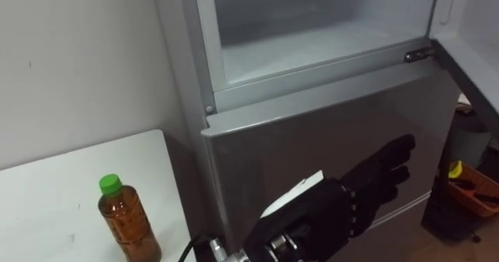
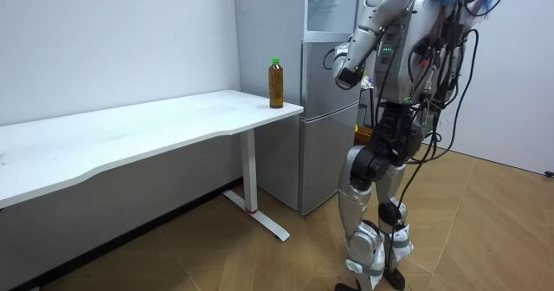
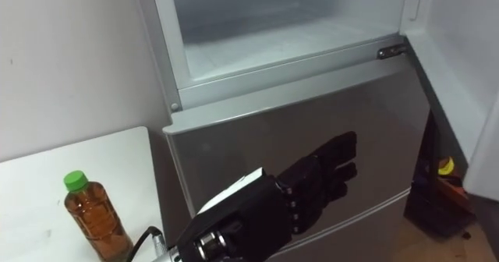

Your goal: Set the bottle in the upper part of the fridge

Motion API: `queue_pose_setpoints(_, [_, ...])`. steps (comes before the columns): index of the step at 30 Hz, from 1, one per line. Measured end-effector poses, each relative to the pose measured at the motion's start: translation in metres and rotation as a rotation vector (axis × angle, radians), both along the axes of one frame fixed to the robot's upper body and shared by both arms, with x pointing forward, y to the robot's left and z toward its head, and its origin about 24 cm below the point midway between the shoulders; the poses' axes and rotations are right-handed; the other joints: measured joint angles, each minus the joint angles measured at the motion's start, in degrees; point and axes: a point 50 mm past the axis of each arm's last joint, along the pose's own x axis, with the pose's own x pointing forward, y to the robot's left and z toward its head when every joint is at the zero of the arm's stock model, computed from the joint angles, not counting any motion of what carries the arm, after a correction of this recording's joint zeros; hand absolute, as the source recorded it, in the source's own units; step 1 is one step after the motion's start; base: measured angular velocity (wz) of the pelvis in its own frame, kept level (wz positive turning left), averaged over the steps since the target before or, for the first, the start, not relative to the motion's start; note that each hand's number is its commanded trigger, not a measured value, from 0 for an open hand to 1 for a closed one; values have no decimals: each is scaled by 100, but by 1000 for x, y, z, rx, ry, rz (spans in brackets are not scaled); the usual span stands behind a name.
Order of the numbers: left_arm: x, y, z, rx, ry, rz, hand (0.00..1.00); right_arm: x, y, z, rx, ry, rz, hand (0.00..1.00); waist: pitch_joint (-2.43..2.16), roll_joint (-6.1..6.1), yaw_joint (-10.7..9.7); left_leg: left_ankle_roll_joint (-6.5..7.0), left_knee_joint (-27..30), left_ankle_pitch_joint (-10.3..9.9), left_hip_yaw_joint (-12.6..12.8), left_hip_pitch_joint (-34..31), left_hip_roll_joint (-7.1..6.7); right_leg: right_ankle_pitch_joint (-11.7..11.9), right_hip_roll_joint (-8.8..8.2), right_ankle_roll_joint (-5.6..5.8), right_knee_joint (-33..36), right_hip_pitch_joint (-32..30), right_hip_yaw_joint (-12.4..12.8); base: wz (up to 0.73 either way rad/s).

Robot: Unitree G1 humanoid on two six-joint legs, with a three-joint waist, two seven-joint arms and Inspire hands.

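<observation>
A bottle (image 1: 129,223) of brown liquid with a green cap stands upright near the corner of the white table (image 1: 54,192), just left of the fridge. The upper fridge compartment (image 1: 312,44) stands open with a bare white shelf inside. My left hand (image 1: 366,188) is open, its dark fingers stretched out in front of the grey lower fridge door (image 1: 296,129), to the right of the bottle and well apart from it. In the room view I stand upright facing the fridge (image 2: 325,109), left hand (image 2: 346,73) raised at chest height.
The open upper door (image 1: 475,20) swings out at the right. An orange crate (image 1: 472,188) with tools sits right of the fridge. A white wall runs behind the long table (image 2: 130,131).
</observation>
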Motion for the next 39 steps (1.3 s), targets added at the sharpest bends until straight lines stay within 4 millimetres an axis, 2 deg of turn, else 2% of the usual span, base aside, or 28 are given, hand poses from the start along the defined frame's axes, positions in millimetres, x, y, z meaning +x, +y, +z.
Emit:
queue_pose_setpoints(16, [-2,-1,-7,48,14,-10,0,0,-2,0,-15,6,3,0,19,-29,22,-1,-4,0,1,60,6,-1,0,-1,11,34,10,0])
queue_pose_setpoints(21, [1,-2,-20,79,63,-13,0,0,-1,0,-14,3,4,0,20,-30,28,-1,-2,0,0,47,3,-1,3,-2,14,13,29,0])
queue_pose_setpoints(30, [-5,-5,-32,121,86,-41,0,2,0,0,-11,3,14,0,47,-87,26,-1,-2,0,0,19,5,-1,6,-2,-3,-5,-4,0])
queue_pose_setpoints(34, [-3,-2,-52,184,141,-15,0,2,1,0,-9,6,13,0,45,-132,27,-2,-4,1,0,23,7,1,8,-5,0,2,-4,0])
queue_pose_setpoints(39, [-4,4,-73,242,211,12,0,0,9,-2,10,15,14,0,32,-305,114,-12,-4,7,-2,37,15,5,17,-14,0,16,15,-1])
